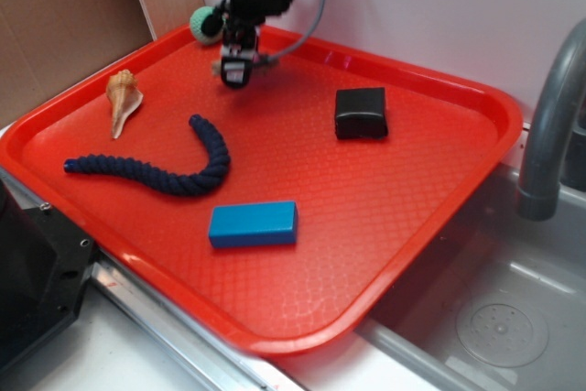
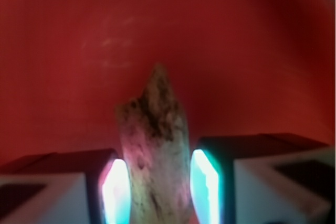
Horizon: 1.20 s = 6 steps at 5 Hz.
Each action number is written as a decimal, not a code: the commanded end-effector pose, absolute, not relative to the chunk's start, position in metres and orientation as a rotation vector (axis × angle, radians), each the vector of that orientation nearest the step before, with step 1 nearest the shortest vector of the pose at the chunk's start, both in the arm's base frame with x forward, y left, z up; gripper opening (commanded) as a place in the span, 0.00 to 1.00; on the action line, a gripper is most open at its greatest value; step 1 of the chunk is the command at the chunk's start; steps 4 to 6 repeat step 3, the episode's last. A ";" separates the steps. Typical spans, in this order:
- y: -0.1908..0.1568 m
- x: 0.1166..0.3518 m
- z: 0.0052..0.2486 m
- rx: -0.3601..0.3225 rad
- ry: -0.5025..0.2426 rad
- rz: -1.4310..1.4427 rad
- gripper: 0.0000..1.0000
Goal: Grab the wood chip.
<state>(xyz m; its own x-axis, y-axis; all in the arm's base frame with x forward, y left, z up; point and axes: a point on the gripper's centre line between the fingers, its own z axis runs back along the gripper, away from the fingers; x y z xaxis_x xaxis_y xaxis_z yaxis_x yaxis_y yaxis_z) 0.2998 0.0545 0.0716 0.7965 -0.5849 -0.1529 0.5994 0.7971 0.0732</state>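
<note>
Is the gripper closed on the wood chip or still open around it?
Cannot tell for certain. In the wrist view the wood chip sits between the gripper fingers, but contact is too blurred to confirm.

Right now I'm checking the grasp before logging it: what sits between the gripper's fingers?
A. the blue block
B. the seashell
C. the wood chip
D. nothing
C. The wrist view shows the jagged grey-brown wood chip standing between the two fingers of the gripper, while the seashell and blue block lie elsewhere on the red tray.

A red tray carries a tan seashell, dark blue rope, blue block, black box and a teal ball at the back
</note>
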 end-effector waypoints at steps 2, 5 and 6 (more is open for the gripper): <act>-0.027 0.221 0.238 0.030 -0.056 -0.453 0.00; -0.018 0.220 0.263 -0.007 -0.063 -0.415 0.00; -0.018 0.220 0.263 -0.007 -0.063 -0.415 0.00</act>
